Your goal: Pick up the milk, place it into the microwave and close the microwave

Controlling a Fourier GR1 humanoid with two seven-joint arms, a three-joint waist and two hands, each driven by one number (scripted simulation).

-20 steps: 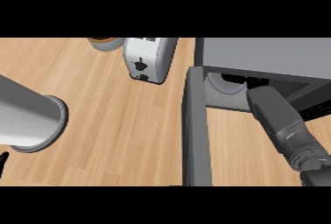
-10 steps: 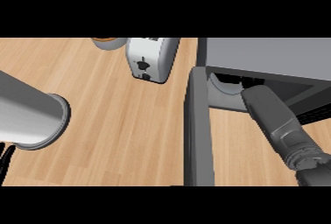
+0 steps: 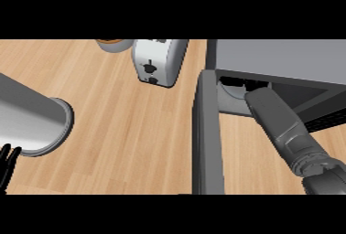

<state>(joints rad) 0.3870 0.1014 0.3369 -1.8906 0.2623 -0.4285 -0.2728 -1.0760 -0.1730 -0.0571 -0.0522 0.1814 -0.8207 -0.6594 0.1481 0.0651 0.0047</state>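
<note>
The grey microwave (image 3: 277, 57) stands at the right with its door (image 3: 207, 137) swung open, seen edge-on. My right forearm reaches into the cavity. Only dark fingertips of the right hand (image 3: 238, 83) show at the opening's near edge, next to a pale curved shape (image 3: 231, 94) that is the microwave's turntable; I cannot tell whether the hand holds the milk. The milk is hidden. A large white-grey cylinder fills the left edge, and the straight black fingers of the left hand (image 3: 8, 160) show at the lower left, holding nothing.
A white toaster (image 3: 159, 61) stands at the back centre, left of the microwave. The rim of a brown-topped cup (image 3: 113, 44) shows beside it at the top edge. The wooden counter (image 3: 128, 137) lies between the white-grey cylinder and the open door.
My right forearm has shifted slightly left while staying inside the microwave. The left hand has edged right and up, and its fingers show a little more.
</note>
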